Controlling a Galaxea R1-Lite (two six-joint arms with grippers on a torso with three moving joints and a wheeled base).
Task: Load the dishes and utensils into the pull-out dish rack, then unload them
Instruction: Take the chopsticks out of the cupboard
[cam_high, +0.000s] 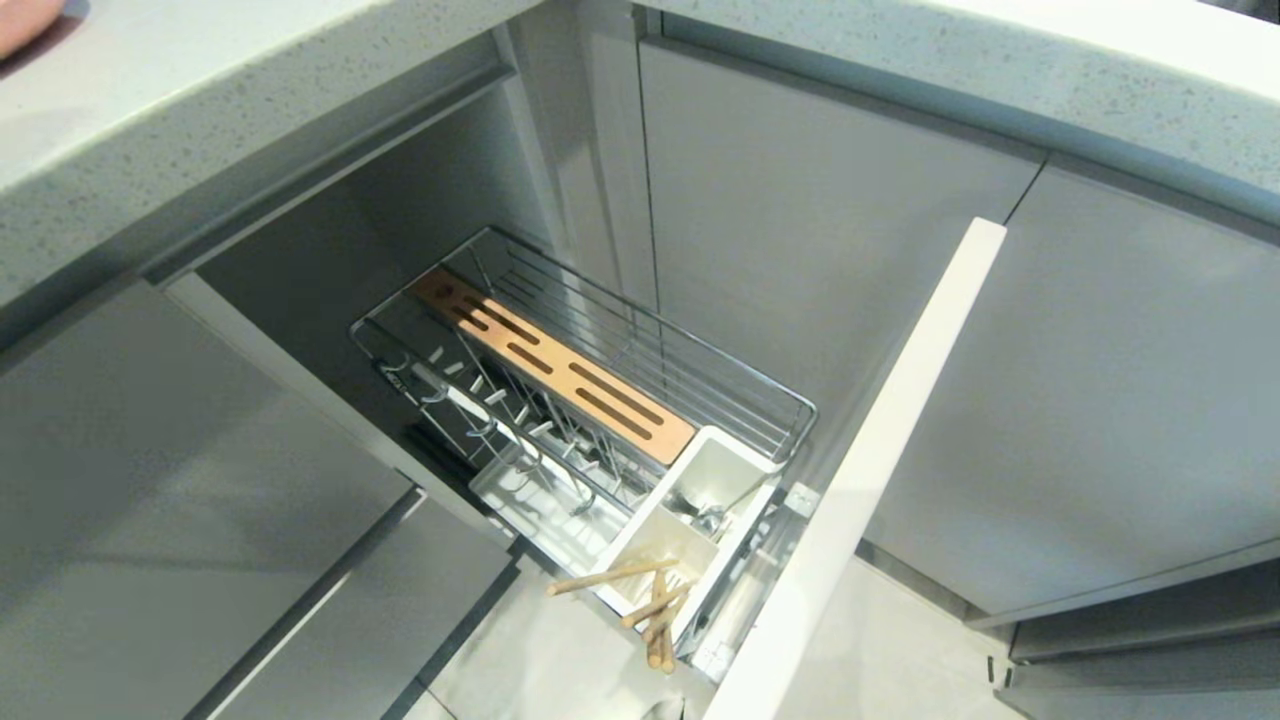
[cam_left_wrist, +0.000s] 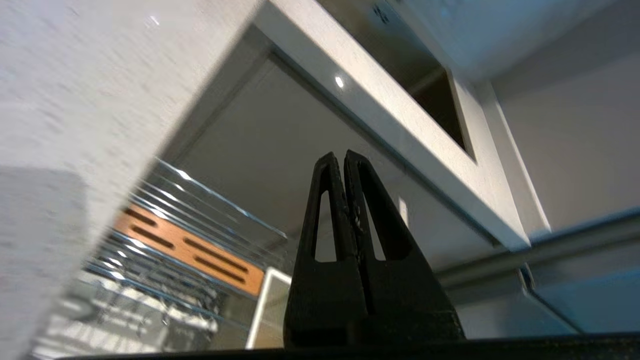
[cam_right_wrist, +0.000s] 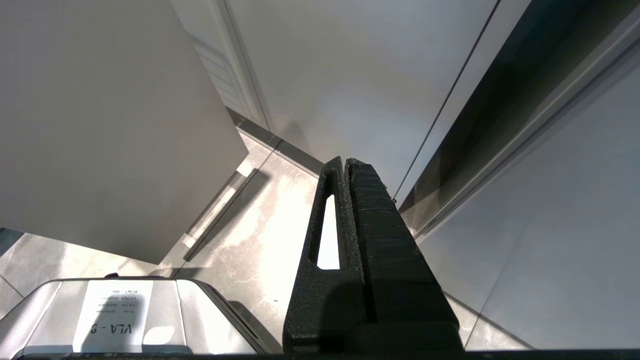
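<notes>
Two kinds of utensil sit in the rack (cam_high: 790, 400) right now: the chopsticks (cam_high: 655, 600) lean out of the nearer cell of the white box (cam_high: 640, 545), tips spilling over its rim toward the floor, and something metallic, probably the fork (cam_high: 705, 515), lies low in the farther cell, though you cannot make it out clearly. No plate or bowl stands among the prongs; only a pink sliver (cam_high: 25, 20) shows on the counter (cam_high: 200, 90) at the far left corner, and you cannot tell which dish it is.

Your left gripper (cam_left_wrist: 345, 160) is out of the head view; its own camera shows the fingers pressed together with nothing between them, up near the counter edge, looking across at the wood strip (cam_left_wrist: 187, 250). Your right gripper (cam_right_wrist: 345, 165) hangs parked by the cabinet fronts, fingers likewise together and empty.

You are most likely between items: utensils in, dishes not. If you are loading, the next move calls for spreading the left fingers, going to the counter for a pink dish, pinching its rim, and lowering it upright between the prongs, clear of the front panel (cam_high: 880, 440).
</notes>
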